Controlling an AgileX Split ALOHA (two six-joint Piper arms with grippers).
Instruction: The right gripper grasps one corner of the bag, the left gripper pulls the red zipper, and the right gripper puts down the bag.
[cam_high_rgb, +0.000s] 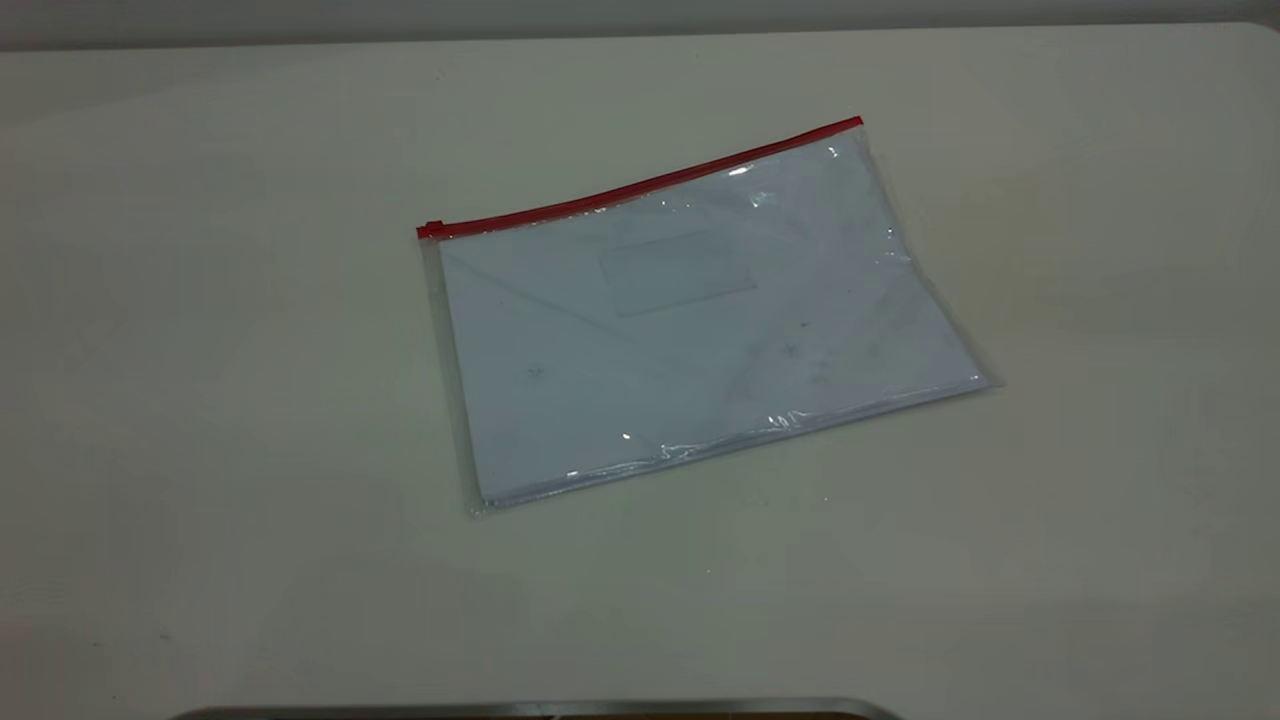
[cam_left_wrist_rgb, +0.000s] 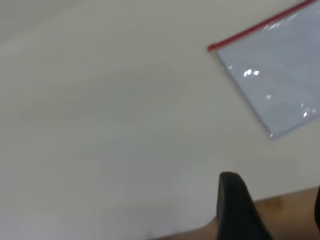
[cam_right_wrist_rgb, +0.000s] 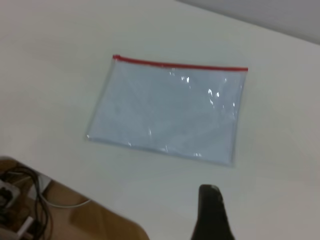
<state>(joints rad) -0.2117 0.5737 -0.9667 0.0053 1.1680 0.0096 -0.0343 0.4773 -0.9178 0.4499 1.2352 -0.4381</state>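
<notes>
The bag (cam_high_rgb: 700, 320) lies flat on the counter (cam_high_rgb: 200, 400), about mid-counter, skewed to its edges, clear of both arms; the red zipper (cam_high_rgb: 640, 187) runs along its far long edge, slider tab at the left end; left gripper (cam_left_wrist_rgb: 272, 210) hangs over the counter edge, well apart from the bag; right gripper (cam_right_wrist_rgb: 212, 212) likewise; both are open.

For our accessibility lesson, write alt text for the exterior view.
A clear plastic bag holding white sheets lies flat and slightly askew on a pale table. The red zipper runs along its far edge, slider at the left end. No gripper appears.
</notes>
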